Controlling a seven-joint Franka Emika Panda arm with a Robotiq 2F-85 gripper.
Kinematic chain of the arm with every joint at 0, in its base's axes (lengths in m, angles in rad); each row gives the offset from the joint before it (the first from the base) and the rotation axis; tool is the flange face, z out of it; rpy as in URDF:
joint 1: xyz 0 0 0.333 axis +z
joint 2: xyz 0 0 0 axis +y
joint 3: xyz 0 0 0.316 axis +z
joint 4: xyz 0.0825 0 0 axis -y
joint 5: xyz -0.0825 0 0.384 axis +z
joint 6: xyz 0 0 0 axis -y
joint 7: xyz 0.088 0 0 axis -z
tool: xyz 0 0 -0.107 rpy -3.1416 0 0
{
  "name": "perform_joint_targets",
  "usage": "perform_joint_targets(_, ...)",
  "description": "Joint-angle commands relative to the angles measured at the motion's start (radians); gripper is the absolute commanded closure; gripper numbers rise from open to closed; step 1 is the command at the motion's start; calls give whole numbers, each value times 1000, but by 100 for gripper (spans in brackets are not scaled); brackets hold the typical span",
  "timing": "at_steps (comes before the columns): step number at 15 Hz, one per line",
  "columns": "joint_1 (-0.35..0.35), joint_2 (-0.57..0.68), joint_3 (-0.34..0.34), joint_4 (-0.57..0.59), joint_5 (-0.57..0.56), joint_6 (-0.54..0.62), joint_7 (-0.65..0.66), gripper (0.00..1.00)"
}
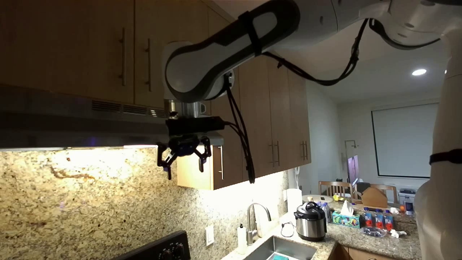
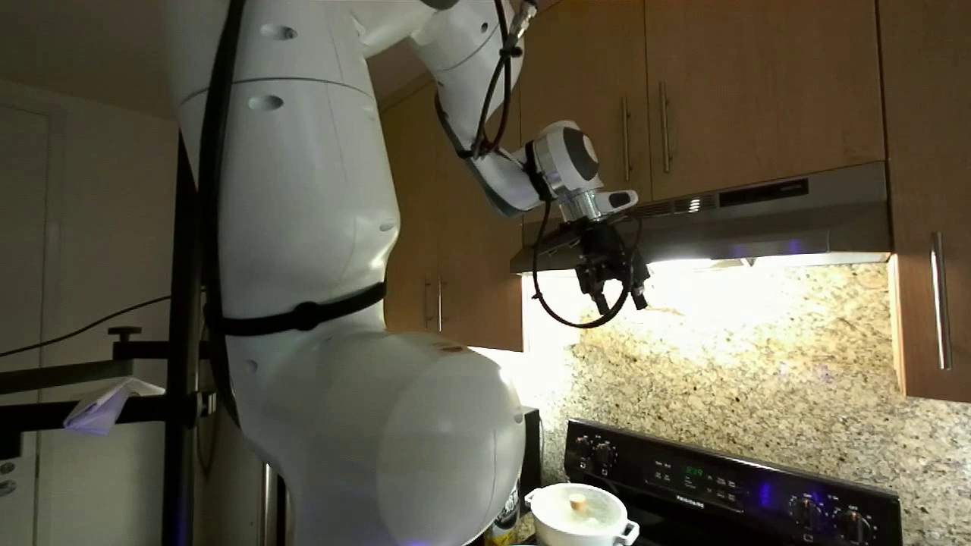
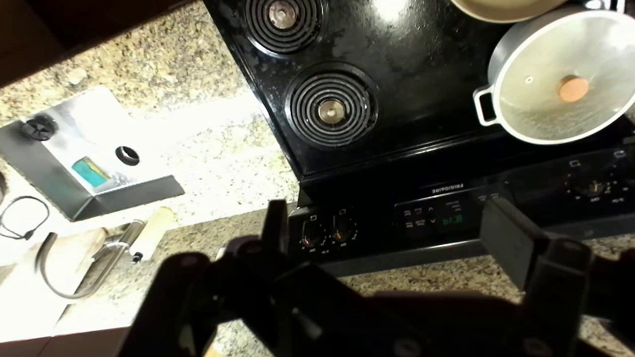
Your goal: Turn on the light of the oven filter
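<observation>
1. At mid-left in an exterior view, the light [image 1: 140, 146] beneath the range hood [image 1: 81, 124] glows (quite a glare): task likely done.
2. The gripper [image 1: 185, 172] hangs widely spread, empty; perhaps only retreat remains.

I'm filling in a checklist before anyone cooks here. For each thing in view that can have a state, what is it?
Hood light: on.
Claw: open, holding nothing.
Stove clock: lit green.
Stove knobs: settings too small to read.
Two bare burners: dark, no glow.
White pot: covered.
Upper cabinet doors: shut.
Pressure cooker: covered; locked or not, can't tell.
Tissue box: open, tissue poking out.
Ceiling light: on.
</observation>
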Motion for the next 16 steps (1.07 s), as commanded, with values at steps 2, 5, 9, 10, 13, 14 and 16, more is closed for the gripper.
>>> perform_joint_targets(2, 143, -177, -258, -156, 129, 6, -338, 0)
perform_joint_targets(5, 18, -225, -256, -180, 172, -62, -540, 0)
perform_joint_targets(9, -43, -258, -275, -188, 186, -145, -739, 0)
perform_joint_targets(10, -66, -224, -239, -165, 168, -118, -660, 0)
perform_joint_targets(13, -80, -226, -234, -164, 167, -121, -669, 0)
perform_joint_targets(14, -80, -225, -230, -164, 166, -121, -669, 0)
perform_joint_targets(16, -78, -223, -225, -164, 166, -121, -668, 0)
